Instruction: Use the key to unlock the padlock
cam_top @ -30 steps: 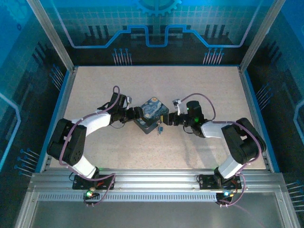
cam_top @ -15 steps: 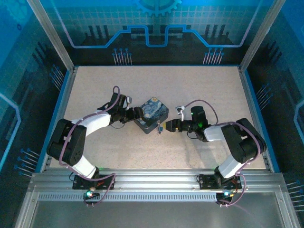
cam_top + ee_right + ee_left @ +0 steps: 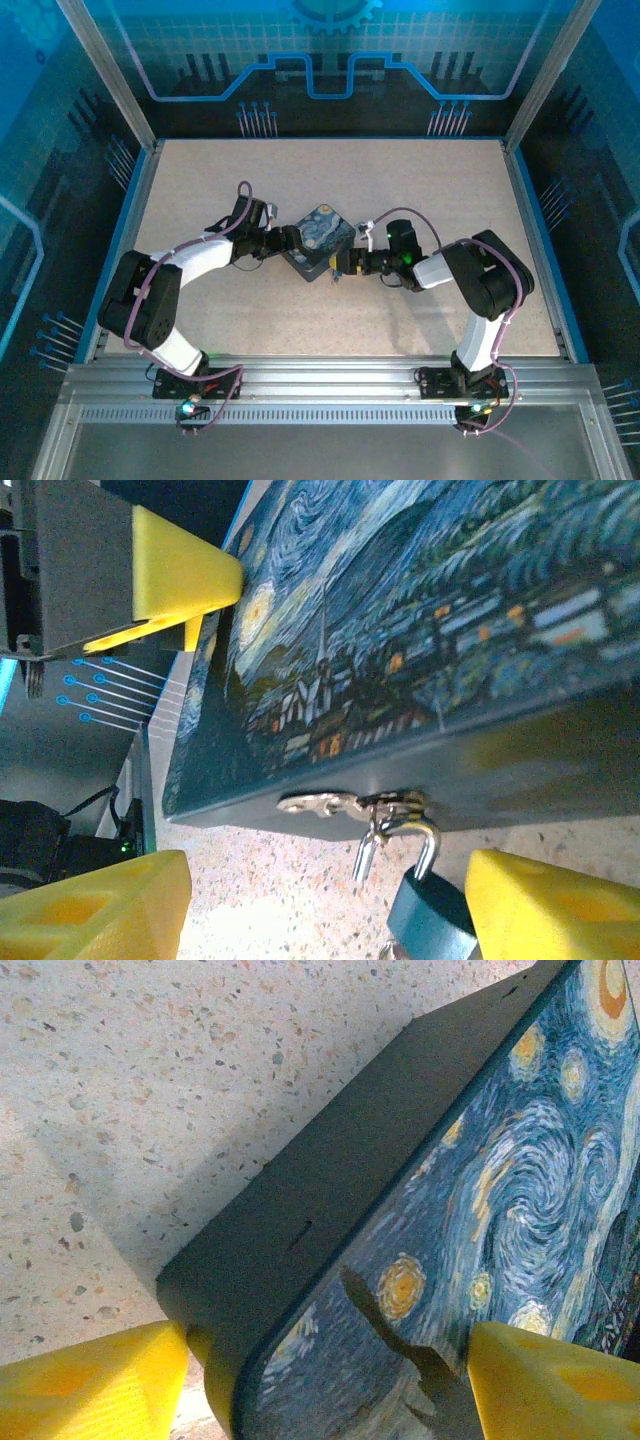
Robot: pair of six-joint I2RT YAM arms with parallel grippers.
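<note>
Presently: padlock hangs by shackle from hasp on front wall of box. Body bluish-grey, low by table; resting on it or just clear, cannot tell. Shackle looks closed thru hasp ring. Long axis runs from hasp down toward rt wrist camera, slightly tilted.

Lies between fingers of right gripper, nearer the finger on that view's right, touched by neither. Rt jaws wide apart, nothing held. Rt arm plainly the nearer to lock; in top view reaches in along box front from the right.

Key: too small to tell, posn unconfirmed. Pale glint under lock body, unidentified.

Left gripper straddles opp. corner of box, one yellow finger at dark side wall, other over painted lid. Appears clamped on box, prob. to steady it.

Box lid down, hasp engaged; contents hidden.
</note>
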